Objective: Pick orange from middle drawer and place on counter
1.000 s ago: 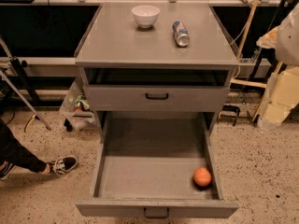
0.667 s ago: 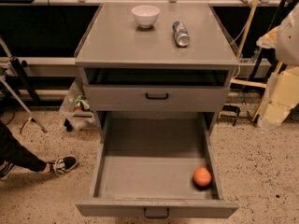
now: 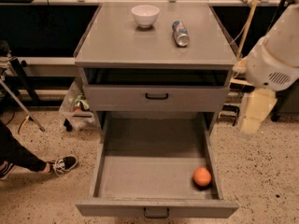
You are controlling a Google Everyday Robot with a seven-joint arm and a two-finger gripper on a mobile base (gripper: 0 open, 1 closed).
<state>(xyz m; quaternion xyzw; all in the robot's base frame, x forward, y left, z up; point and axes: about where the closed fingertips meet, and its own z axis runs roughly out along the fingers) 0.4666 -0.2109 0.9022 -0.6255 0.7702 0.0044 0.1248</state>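
The orange (image 3: 202, 176) lies on the floor of the open middle drawer (image 3: 140, 171), in its front right corner. The counter (image 3: 117, 41) is the flat grey top of the cabinet. My arm's white joint (image 3: 273, 62) is at the right edge of the view, beside the cabinet's right side. The cream-coloured gripper (image 3: 253, 113) hangs below it, outside the drawer, above and to the right of the orange and well apart from it.
A white bowl (image 3: 145, 15) and a silver-and-blue can (image 3: 180, 33) lying on its side sit at the back of the counter. The shallower upper drawer (image 3: 156, 96) is slightly open. A person's leg and shoe (image 3: 63, 164) are on the floor at left, near a tripod leg (image 3: 21, 104).
My arm and gripper have moved down and a little left, closer to the cabinet's right side. The orange, bowl and can have not moved.
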